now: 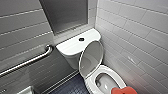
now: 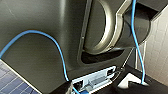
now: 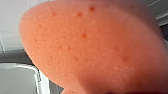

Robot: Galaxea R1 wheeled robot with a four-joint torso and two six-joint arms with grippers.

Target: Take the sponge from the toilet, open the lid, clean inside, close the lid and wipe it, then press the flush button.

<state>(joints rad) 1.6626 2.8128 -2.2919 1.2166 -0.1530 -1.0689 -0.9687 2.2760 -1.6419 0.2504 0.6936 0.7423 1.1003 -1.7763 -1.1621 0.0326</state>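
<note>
The white toilet (image 1: 75, 46) stands in the corner with its lid (image 1: 91, 58) raised and leaning back against the tank, so the oval bowl (image 1: 99, 75) is uncovered. On the tank cover sits the small dark flush button (image 1: 81, 39). The orange-red sponge (image 1: 124, 90) hangs at the near right rim of the bowl in the head view. It shows very large and close in the right wrist view (image 3: 95, 47), and my right gripper is shut on it. My left gripper is open, and its wrist view looks at the robot's own dark body and blue cable.
A steel grab bar (image 1: 27, 62) runs along the tiled left wall. A dark recessed panel (image 1: 65, 15) sits above the tank. The tiled right wall (image 1: 140, 37) stands close beside the bowl. Dark floor (image 1: 70, 87) lies left of the bowl.
</note>
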